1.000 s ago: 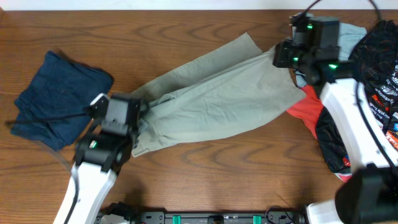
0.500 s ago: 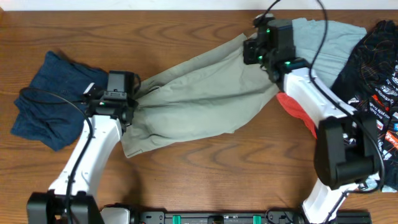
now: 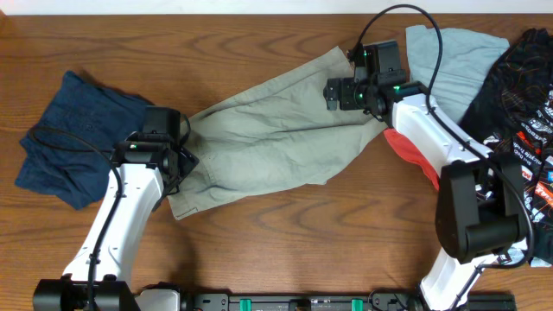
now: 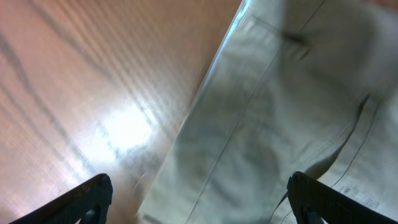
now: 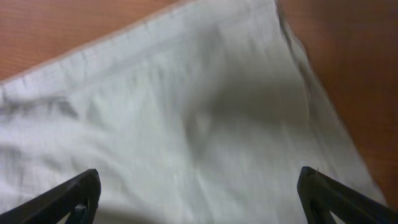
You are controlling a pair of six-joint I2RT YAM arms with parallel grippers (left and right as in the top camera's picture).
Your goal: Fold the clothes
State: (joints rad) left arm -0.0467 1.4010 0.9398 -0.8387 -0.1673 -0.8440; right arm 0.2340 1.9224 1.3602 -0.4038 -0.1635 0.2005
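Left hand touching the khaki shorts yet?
Cannot tell. Left wrist view shows the left hand open over the khaki shorts, fingertips cropped at the frame edge; overhead hides them.

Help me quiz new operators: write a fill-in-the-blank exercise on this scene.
The large khaki cotton shorts lie on a ____ table. The crumpled navy garment lies to the ____ of them. The left hand and right hand are both ____, holding nothing.
Missing words: wooden; left; open.
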